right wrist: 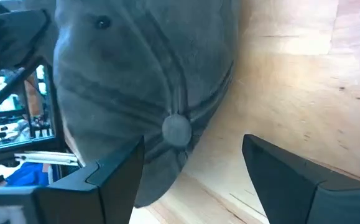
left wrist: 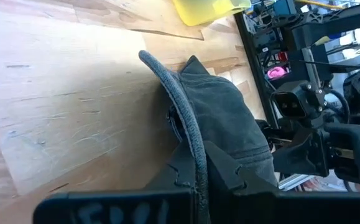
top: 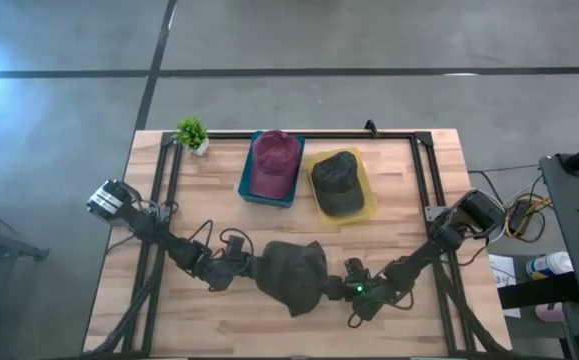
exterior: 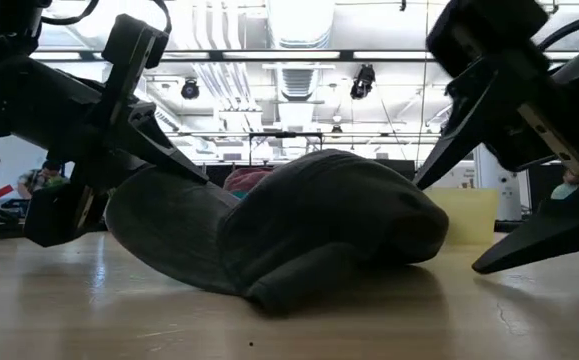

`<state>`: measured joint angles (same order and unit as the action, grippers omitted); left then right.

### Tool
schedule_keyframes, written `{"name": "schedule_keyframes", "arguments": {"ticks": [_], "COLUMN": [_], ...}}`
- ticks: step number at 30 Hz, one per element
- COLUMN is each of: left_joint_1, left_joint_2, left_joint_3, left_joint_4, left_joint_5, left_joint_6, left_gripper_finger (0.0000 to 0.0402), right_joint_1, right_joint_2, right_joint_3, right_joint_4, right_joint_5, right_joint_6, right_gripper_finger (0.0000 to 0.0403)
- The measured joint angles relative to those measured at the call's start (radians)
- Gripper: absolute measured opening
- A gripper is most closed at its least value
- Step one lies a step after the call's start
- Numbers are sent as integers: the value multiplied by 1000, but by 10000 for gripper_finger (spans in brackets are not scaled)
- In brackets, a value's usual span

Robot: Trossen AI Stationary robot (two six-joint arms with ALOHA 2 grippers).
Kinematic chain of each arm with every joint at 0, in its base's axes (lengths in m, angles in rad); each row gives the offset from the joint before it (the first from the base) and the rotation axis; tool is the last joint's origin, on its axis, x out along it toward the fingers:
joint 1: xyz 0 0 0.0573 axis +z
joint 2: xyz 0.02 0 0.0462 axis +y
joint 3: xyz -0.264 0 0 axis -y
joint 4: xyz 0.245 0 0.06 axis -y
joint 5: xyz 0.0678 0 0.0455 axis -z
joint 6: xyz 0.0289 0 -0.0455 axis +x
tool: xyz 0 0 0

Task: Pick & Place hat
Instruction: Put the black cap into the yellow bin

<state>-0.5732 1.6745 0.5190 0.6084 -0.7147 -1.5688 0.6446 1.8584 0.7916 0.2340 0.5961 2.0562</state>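
I see a dark grey cap [top: 294, 275] lying on the wooden counter [top: 199, 320], near its front edge, between my two arms. My left claw [top: 252, 267] is pinched tight on the cap's brim [left wrist: 183, 118], at the cap's left side. My right claw [top: 337, 284] sits at the cap's right side, fingers spread wide, its left finger [right wrist: 114, 177] against the crown and the other on bare wood, gripping nothing.
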Motion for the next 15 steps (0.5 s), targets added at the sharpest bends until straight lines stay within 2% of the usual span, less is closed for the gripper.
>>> {"name": "schedule_keyframes", "arguments": {"ticks": [5, 15], "left_joint_1": [-5, -10], "left_joint_2": [12, 132], "left_joint_3": [14, 122], "left_joint_4": [-3, 3], "left_joint_5": [25, 36], "left_joint_6": [6, 5], "left_gripper_finger": [10, 10], "right_joint_1": [-55, -91], "right_joint_2": [2, 6], "right_joint_3": [14, 50], "right_joint_4": [7, 6], "right_joint_5": [-93, -58], "right_joint_6": [-29, -142], "right_gripper_finger": [262, 255]}}
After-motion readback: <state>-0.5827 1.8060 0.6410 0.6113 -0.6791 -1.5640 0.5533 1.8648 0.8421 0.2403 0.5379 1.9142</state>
